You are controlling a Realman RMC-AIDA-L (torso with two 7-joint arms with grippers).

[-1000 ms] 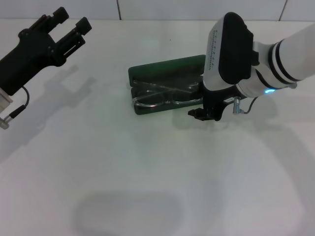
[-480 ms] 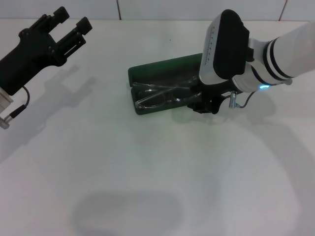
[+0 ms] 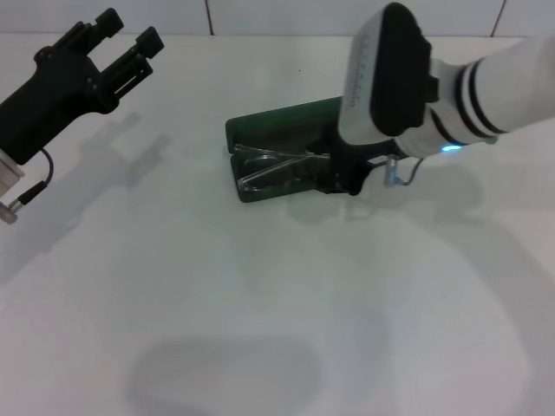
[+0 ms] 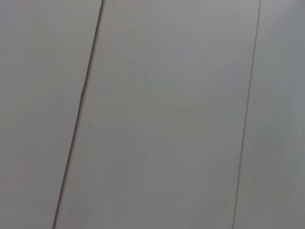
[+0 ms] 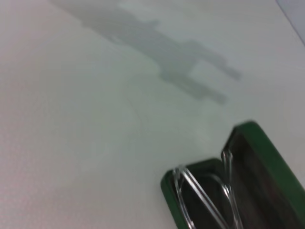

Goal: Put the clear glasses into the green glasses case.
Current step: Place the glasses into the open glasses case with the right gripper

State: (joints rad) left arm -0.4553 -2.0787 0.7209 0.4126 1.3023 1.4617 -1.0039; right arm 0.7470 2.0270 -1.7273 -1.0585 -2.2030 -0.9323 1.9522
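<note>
The green glasses case (image 3: 279, 126) lies open mid-table, its lid tipped back toward the far side. The clear glasses (image 3: 270, 169) rest in its lower half with the arms folded. My right gripper (image 3: 342, 178) is low over the case's right end and covers that end of the glasses. In the right wrist view the case (image 5: 268, 160) and the glasses (image 5: 189, 192) sit close by, and none of that arm's own parts show. My left gripper (image 3: 129, 31) hangs open and empty at the far left, well away from the case.
The white table (image 3: 217, 295) stretches to a tiled wall (image 3: 260, 13) along the back. The left wrist view takes in only plain wall panels (image 4: 162, 114). A soft shadow (image 3: 221, 377) lies near the front edge.
My right gripper has moved left, from beside the case's right front corner to over its right end. The left arm and the case have not moved, but the glasses have shifted slightly.
</note>
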